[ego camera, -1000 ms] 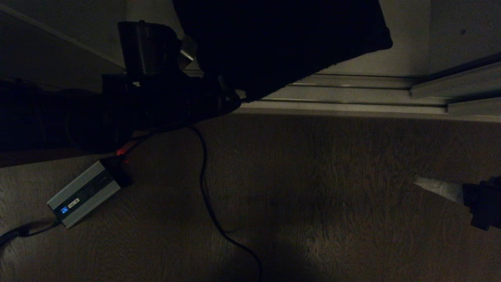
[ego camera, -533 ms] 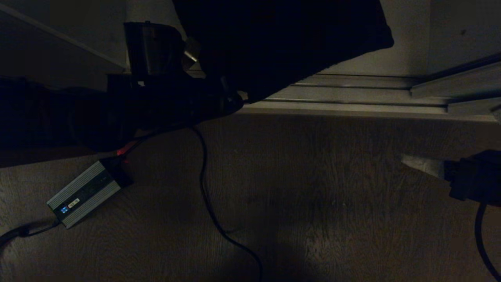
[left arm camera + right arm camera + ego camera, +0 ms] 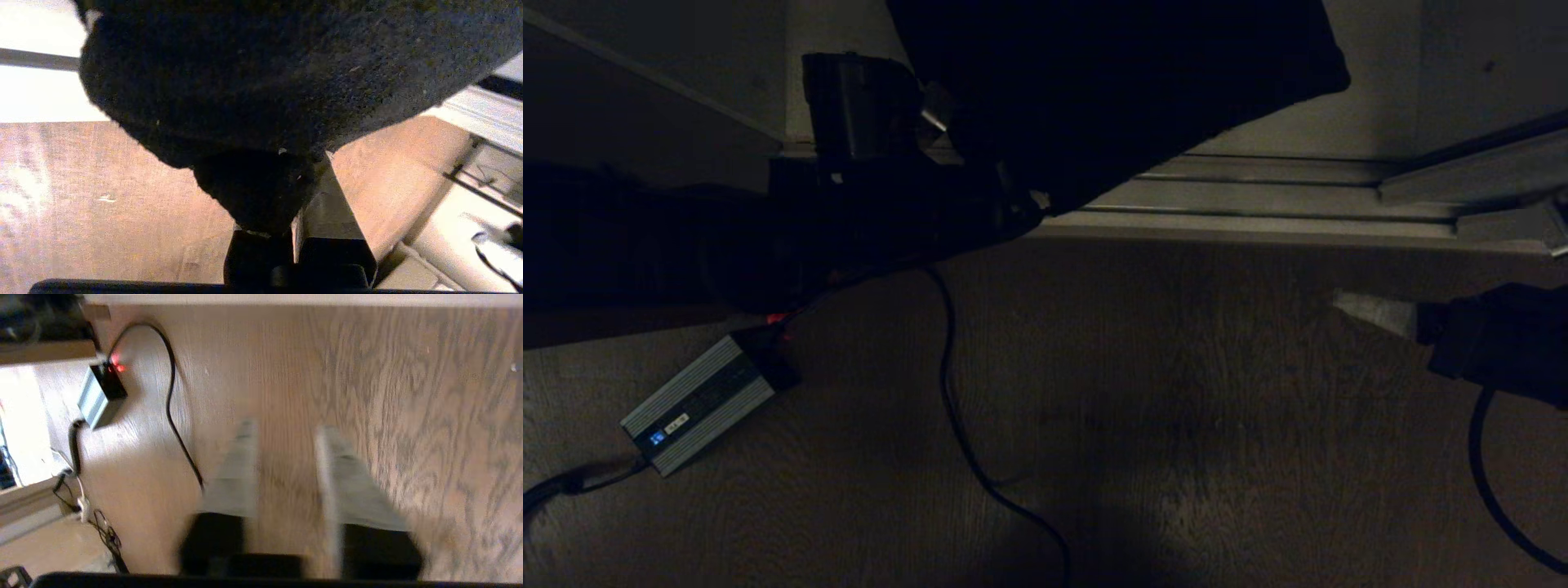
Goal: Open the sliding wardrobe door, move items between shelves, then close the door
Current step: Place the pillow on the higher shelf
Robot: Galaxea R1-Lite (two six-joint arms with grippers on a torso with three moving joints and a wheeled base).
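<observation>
Right gripper (image 3: 1339, 304) now nearer, fingers apart, empty; left gripper (image 3: 282, 220) clamped on black cushion (image 3: 1111, 90) corner.

Black cushion (image 3: 1119, 90), plain dark fuzzy back showing, held off the wood floor, one corner pinched, tilted with its far corner over the wardrobe's threshold.

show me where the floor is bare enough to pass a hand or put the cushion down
Bare wood floor lies between the black cable and the right gripper, in front of the floor track. Crowded: the left side, with the power brick, cable, and the left gripper holding the black cushion.
</observation>
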